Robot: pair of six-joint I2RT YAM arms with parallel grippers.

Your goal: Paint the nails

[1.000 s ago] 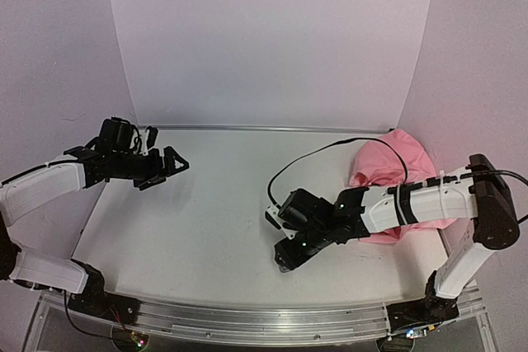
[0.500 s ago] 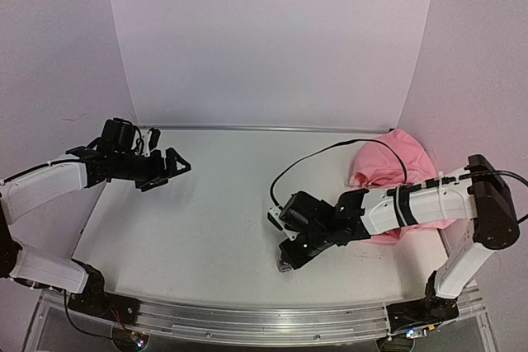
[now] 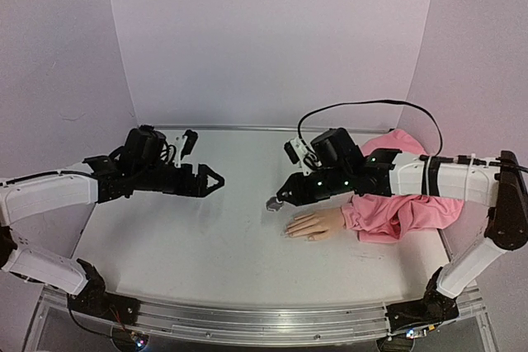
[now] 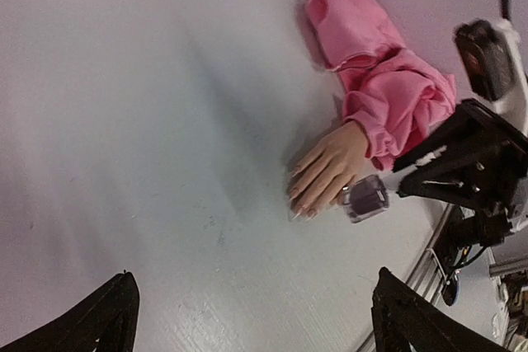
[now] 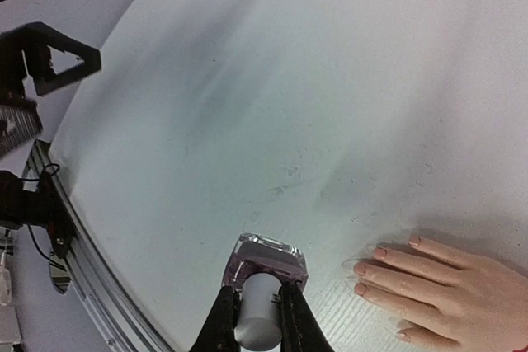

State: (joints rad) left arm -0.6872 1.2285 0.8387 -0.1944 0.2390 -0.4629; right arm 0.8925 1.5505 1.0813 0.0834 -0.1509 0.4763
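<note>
A flesh-coloured mannequin hand (image 3: 315,224) lies palm down on the table, its pink sleeve (image 3: 396,212) trailing right. Its nails (image 5: 360,288) look pale pinkish, and they also show in the left wrist view as nails (image 4: 299,204). My right gripper (image 3: 280,198) is shut on the white cap (image 5: 257,319) of a small bottle of dark purple polish (image 5: 266,263), held just left of the fingertips and above the table. In the left wrist view the bottle (image 4: 367,198) hangs beside the hand (image 4: 330,172). My left gripper (image 3: 210,180) stands open and empty, well left of the hand.
A black cable (image 3: 355,109) arcs above the right arm. White backdrop walls close in the back and sides. A metal rail (image 3: 247,319) runs along the table's near edge. The right arm (image 4: 470,162) fills the right side of the left wrist view.
My right gripper has closed on the bottle and lifted it back and away from the front of the table, uncovering the mannequin hand. The left arm has swung right toward the middle.
</note>
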